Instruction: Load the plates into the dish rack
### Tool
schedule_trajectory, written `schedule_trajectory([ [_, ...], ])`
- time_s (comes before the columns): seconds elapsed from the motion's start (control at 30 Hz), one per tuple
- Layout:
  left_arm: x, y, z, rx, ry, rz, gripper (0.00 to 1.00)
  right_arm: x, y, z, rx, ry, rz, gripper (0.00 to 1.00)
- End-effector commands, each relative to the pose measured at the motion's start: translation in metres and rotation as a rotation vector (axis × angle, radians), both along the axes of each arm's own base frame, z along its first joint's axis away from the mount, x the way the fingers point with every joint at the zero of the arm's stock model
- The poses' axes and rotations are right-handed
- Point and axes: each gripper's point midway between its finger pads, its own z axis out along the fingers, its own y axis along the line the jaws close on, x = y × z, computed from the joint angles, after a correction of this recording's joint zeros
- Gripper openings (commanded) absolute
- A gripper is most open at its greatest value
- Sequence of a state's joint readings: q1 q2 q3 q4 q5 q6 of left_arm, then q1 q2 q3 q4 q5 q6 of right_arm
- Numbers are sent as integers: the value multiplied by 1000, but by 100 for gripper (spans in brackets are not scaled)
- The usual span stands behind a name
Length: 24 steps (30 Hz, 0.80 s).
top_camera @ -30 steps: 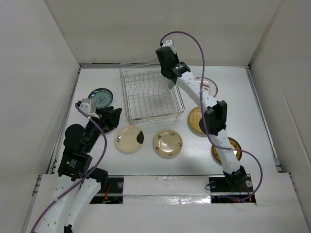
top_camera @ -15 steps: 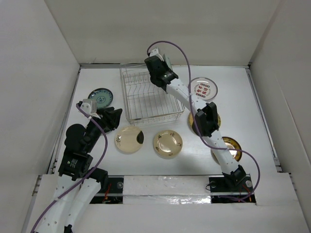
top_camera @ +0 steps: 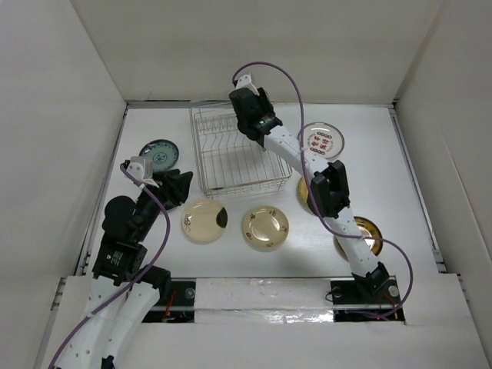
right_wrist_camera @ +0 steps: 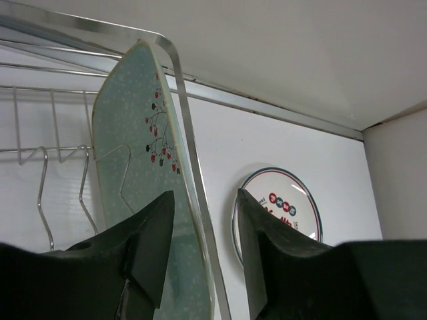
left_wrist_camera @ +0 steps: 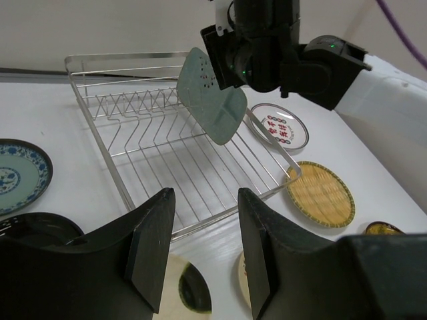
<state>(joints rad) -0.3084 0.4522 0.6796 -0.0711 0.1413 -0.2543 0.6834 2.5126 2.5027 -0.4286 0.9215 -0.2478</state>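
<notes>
Pale green plate (left_wrist_camera: 212,93), speckled, with a sprig of red berries: you have it up on edge and tilted over the far right part of the dish rack (left_wrist_camera: 127,57), its rim close against the top rail, since the tines only take a plate that goes in standing. Right claw (right_wrist_camera: 203,200): above the rack, jaws parted wider than the plate is thick, with the plate's edge running down between them. By the wrist view the plate looks loose rather than pinched, though you cannot see whether its lower edge has found a slot. Left claw (left_wrist_camera: 205,197): raised over the left of the table (top_camera: 238,257), half open, holding nothing, standing clear of the rack so the arms do not cross. Rack: silver wire, no other plate in it. Flat on the table, waiting: blue-patterned plate (top_camera: 159,154) left of the rack, nearest that idle claw; cream plate with a dark patch (top_camera: 204,221) and cream-gold plate (top_camera: 265,227) side by side in front of the rack; white plate with red marks (top_camera: 321,141) to its right; woven yellow plate (left_wrist_camera: 320,193) and dark-and-gold plate (top_camera: 370,234), both partly under the right arm. Judgement: first plate going in, the others to follow. Mind that a plate this tilted may tip flat across the wires.
</notes>
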Motion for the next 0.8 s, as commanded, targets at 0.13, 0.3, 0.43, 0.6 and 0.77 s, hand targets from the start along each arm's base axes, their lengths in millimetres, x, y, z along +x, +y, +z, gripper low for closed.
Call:
schedule_trajectory([
  [0.13, 6, 3, 6, 2, -31, 18, 40, -37, -6, 146, 461, -219, 138, 60],
  [0.3, 5, 4, 6, 1, -32, 19, 34, -66, -58, 152, 802, -244, 223, 6],
  [0.43, 5, 4, 9, -2, -41, 24, 10, -74, -163, 102, 977, -285, 107, 0],
  [0.6, 4, 13, 13, -12, -57, 73, 0, -88, -242, -10, 1106, -116, -101, 32],
  [0.77, 4, 15, 14, -11, -60, 81, 17, -86, -278, -64, 1171, -87, -218, 67],
])
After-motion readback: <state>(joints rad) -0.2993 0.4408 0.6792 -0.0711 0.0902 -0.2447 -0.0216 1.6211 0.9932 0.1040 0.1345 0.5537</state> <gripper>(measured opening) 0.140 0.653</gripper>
